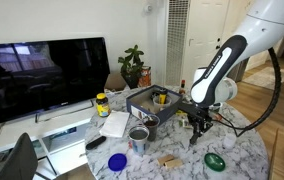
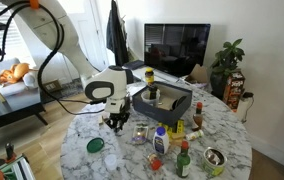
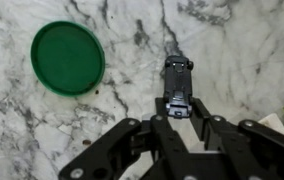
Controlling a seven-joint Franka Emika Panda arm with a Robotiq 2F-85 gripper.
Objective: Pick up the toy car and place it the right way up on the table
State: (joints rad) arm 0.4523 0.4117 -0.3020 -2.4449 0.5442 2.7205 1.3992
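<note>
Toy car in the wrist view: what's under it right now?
Bare marble table lies around and beneath the toy car. Its near end shows between the claw's fingertips.
</note>
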